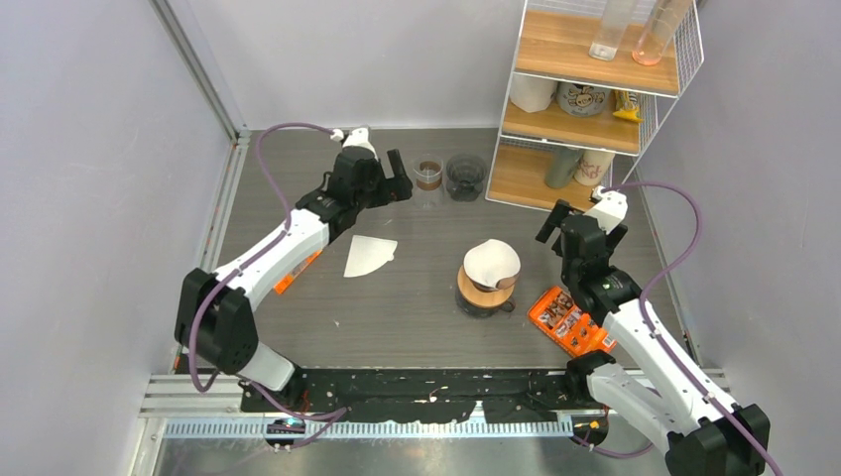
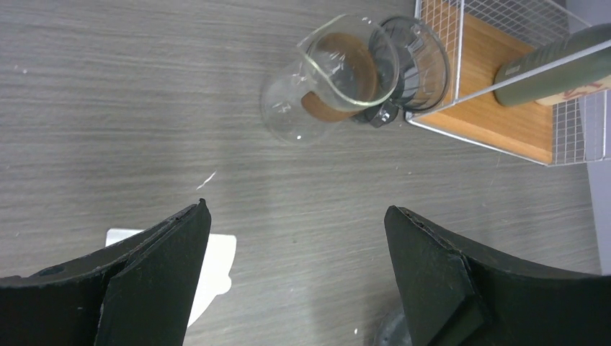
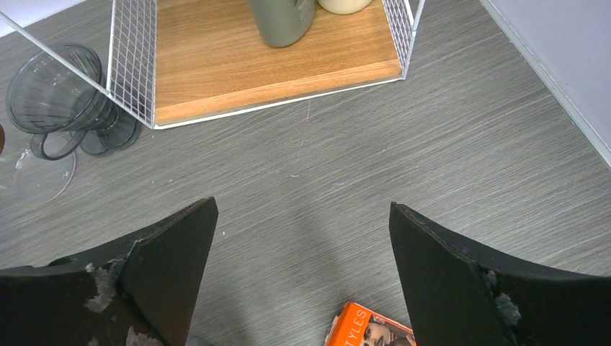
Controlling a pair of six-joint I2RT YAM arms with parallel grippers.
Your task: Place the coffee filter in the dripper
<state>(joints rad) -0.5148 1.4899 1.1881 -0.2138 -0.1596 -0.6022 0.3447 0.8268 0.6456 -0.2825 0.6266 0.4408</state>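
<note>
- my left claw (image 2: 295,216) and right claw (image 3: 302,209) both gape, empty.
- the coffee filter (image 1: 369,255) lies flat on the counter (image 1: 417,327), beneath and behind my left claw; the dripper (image 1: 490,266) stands between both claws.
- i'd pinch one filter edge gently and lower it centred.

White arms (image 1: 288,243) with black joints (image 1: 220,322), trailing purple cables (image 1: 264,149)

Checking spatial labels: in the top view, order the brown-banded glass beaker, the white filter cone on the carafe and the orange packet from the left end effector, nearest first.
From the left end effector:
1. Brown-banded glass beaker, just right of it.
2. White filter cone on the carafe, at the centre.
3. Orange packet, near right side.
</note>
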